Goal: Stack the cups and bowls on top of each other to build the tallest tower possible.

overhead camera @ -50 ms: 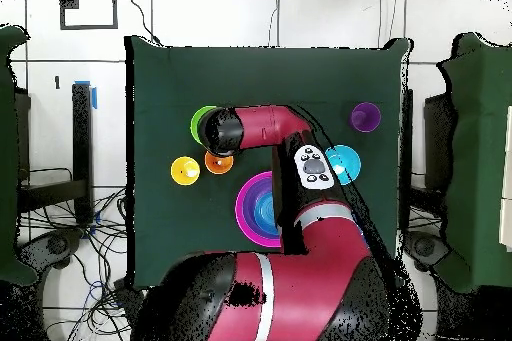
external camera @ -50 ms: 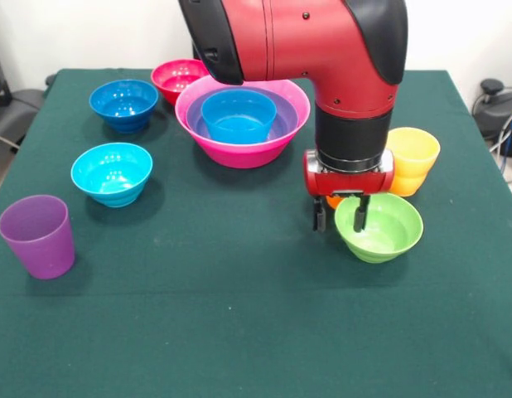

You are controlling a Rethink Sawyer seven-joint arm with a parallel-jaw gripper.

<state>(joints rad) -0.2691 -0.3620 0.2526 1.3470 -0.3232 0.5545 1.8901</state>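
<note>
Gripper (external camera @ -50 ms: 340,217) hanging at the right of centre in the front view, jaws spread, straddling the near-left rim of the green bowl (external camera @ -50 ms: 380,225), one finger inside, one outside, not yet pinching; the tower (external camera @ -50 ms: 243,120) lying up and to the left in the frame, pink bowl holding purple and blue; yellow cup (external camera @ -50 ms: 412,159) sitting just behind the green bowl, orange cup (overhead camera @ -50 ms: 219,163) mostly hidden by the wrist, both crowding the lift; cyan bowl (external camera @ -50 ms: 112,172) and purple cup (external camera @ -50 ms: 37,235) sitting well apart at left.
</note>
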